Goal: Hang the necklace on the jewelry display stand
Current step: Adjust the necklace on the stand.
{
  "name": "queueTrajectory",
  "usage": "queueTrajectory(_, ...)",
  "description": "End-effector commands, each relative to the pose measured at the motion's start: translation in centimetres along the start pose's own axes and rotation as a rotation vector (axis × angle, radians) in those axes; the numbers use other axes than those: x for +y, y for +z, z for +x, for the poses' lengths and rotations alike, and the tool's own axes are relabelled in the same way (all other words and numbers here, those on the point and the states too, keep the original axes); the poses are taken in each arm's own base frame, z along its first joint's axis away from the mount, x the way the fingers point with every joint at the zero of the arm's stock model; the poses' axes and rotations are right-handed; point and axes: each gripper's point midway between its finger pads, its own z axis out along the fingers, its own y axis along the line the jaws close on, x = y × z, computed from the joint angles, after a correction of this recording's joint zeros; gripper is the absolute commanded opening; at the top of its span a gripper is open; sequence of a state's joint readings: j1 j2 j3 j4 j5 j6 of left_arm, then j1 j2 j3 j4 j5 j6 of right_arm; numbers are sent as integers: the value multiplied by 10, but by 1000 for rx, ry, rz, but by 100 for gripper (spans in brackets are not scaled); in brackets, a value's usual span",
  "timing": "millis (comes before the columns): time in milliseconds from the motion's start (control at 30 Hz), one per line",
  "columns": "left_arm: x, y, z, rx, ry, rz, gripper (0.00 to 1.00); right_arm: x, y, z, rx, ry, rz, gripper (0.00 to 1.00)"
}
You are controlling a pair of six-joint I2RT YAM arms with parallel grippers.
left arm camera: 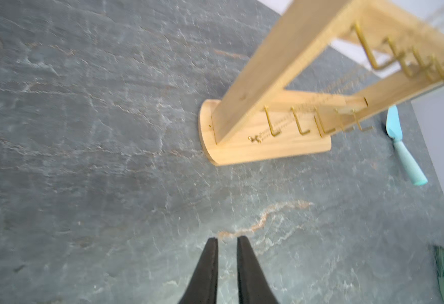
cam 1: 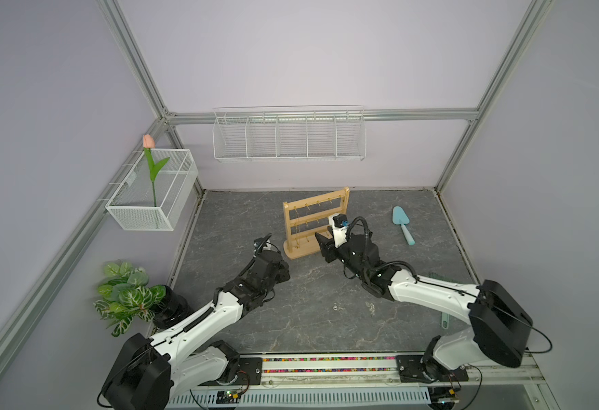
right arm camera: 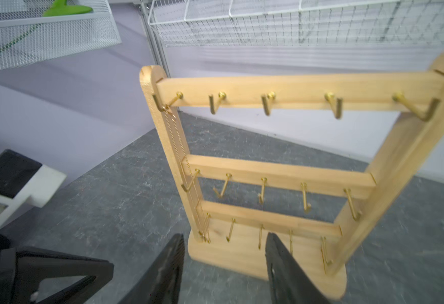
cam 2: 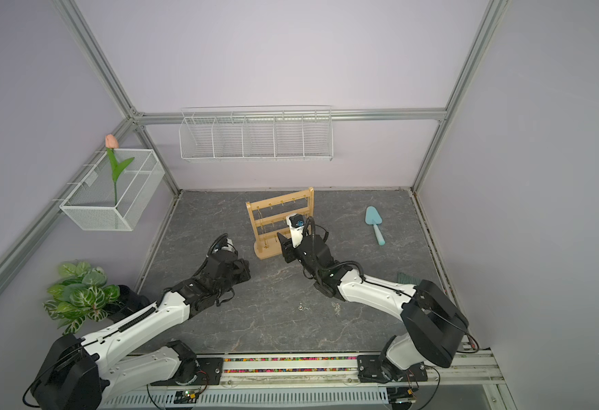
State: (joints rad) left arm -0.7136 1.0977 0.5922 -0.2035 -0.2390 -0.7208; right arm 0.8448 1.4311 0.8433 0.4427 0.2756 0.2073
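Note:
The jewelry display stand is a light wood rack with gold hooks, upright at the back middle of the dark slate floor. A thin gold necklace hangs from the end hook of the top bar, down along the upright to the base, where its pendant rests. My right gripper is open raised in front of the upper part of the stand, nothing between its fingers. My left gripper hovers over bare floor to the stand's left, fingers a narrow gap apart and empty.
A teal trowel lies right of the stand. A white wire wall basket hangs on the back wall. A mesh basket with a tulip is on the left wall, and a potted plant stands at front left.

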Motion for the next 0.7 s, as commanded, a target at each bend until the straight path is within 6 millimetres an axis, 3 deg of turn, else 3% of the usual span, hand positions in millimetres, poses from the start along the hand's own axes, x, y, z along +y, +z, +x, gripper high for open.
queueTrajectory(0,-18,-11,30,81,89,34,18,-22,-35,59,280,89,42,54)
queueTrajectory(133,-46,-12,81,244,221,126,19,-55,-80,108,531,233,95,55)
queueTrajectory(267,-77,-11,121,366,395,187,23,-79,-102,134,664,303,144,54)
queueTrajectory(367,-102,-8,138,415,466,231,26,-90,-106,143,704,336,170,53)
queueTrajectory(500,-130,0,145,434,539,267,28,-104,-109,153,730,366,213,52)
queueTrajectory(667,-145,16,153,488,627,253,28,-125,-116,155,702,428,271,51)
